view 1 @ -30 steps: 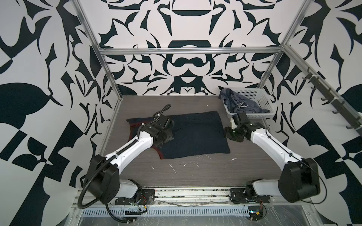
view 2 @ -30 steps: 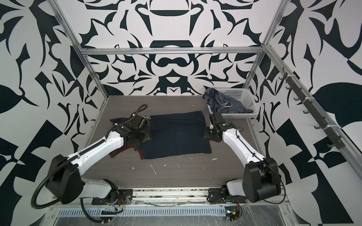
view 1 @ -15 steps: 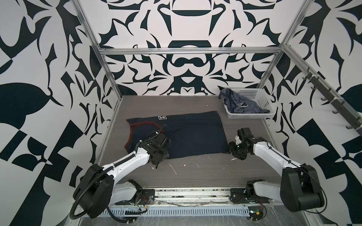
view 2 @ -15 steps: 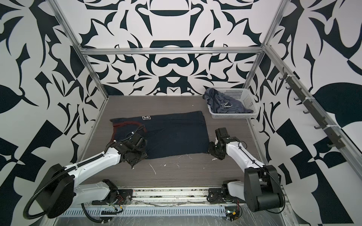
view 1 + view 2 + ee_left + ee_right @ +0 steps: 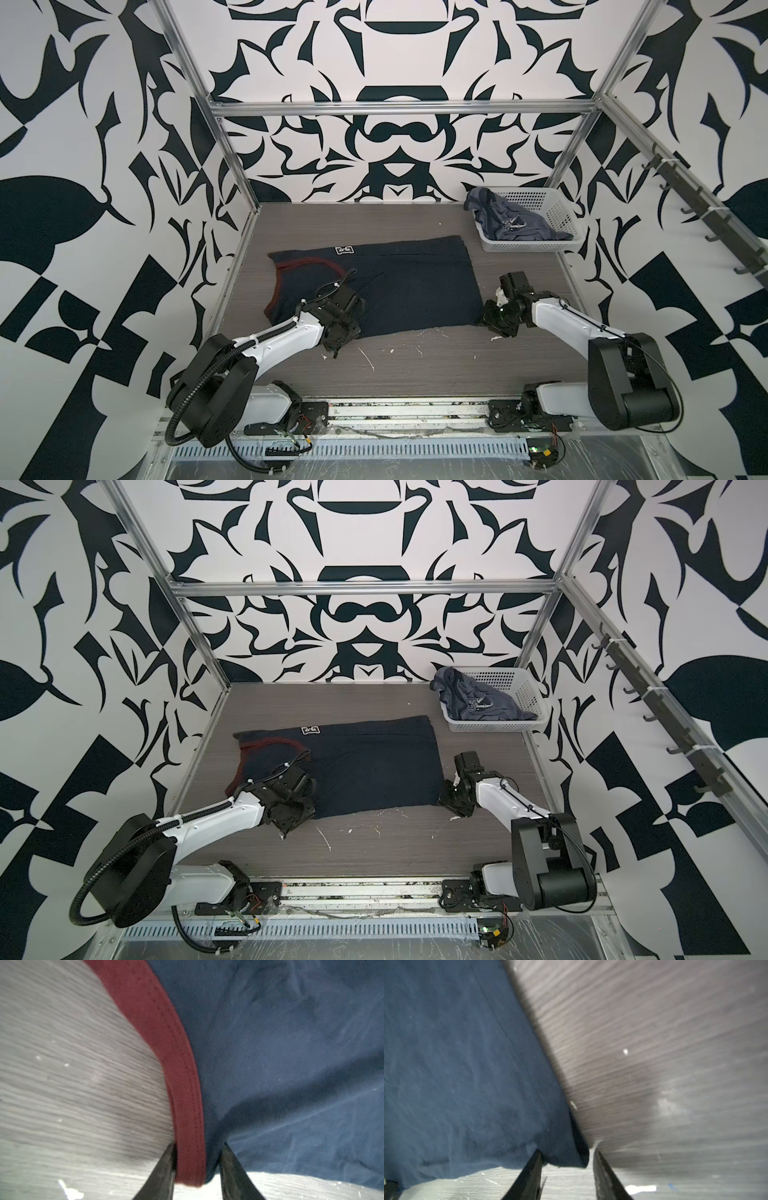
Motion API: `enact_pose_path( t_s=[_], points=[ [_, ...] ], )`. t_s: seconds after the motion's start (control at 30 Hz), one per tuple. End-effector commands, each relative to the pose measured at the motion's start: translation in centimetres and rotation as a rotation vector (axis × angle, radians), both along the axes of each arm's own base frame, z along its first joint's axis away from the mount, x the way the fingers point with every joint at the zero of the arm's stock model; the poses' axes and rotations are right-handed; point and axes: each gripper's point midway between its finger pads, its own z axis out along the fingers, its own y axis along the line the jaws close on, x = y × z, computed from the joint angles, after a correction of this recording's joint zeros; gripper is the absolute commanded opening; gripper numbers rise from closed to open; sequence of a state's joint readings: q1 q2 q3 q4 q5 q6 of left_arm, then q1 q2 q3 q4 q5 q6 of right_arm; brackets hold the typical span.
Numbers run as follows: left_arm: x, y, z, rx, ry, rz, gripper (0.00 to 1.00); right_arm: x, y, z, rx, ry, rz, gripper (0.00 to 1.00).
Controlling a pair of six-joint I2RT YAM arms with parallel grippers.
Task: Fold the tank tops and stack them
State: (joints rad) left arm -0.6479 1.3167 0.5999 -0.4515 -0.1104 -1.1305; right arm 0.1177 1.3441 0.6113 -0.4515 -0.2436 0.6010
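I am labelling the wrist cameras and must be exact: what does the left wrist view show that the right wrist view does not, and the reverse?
Only left wrist: the dark-red trim of the navy tank top, running between the fingers of the left gripper. Only right wrist: a plain corner of that top, without trim, between the fingers of the right gripper. Both: navy fabric, the grey wood-grain table and white flecks on it.

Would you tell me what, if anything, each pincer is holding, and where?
The left pincer straddles the red trim of the navy top, the right pincer its near hem corner; whether either is clamped cannot be told.
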Motion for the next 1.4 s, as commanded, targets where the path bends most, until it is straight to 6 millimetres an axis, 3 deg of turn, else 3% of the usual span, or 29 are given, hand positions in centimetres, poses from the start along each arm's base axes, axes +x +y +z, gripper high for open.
enact_pose_path(
  t_s=[0.0,0.23,0.33,0.57,0.8,1.03,1.23,1.37],
  points=[
    [-0.9,0.4,-0.9,0.012,0.033,0.018,0.34,0.6,-0.6,-0.3,-0.046,-0.001,-0.001,0.35],
    [-0.3,0.2,0.2,0.022,0.013,0.019,0.19,1.2,-0.7,1.0,-0.088,-0.03,0.019,0.09],
    [0.2,0.4,1.4,0.035,-0.013,0.025,0.16,1.7,-1.0,2.0,-0.105,-0.053,0.023,0.03],
    [3.1,-0.3,4.9,0.041,-0.117,0.033,0.11,4.0,-1.2,5.3,-0.131,-0.134,0.029,0.0],
    [8.2,-1.0,7.9,0.047,-0.187,0.039,0.1,8.1,-1.0,8.3,-0.153,-0.2,0.04,0.0],
    [12.6,-0.5,6.8,0.037,-0.148,0.059,0.11,14.0,0.0,9.0,-0.14,-0.216,0.05,0.0],
    [15.0,0.0,4.4,0.036,-0.084,0.07,0.15,17.7,0.3,7.2,-0.155,-0.19,0.043,0.0],
    [16.4,0.0,3.1,0.039,-0.06,0.064,0.16,18.9,0.5,5.7,-0.157,-0.164,0.048,0.0]
  ],
)
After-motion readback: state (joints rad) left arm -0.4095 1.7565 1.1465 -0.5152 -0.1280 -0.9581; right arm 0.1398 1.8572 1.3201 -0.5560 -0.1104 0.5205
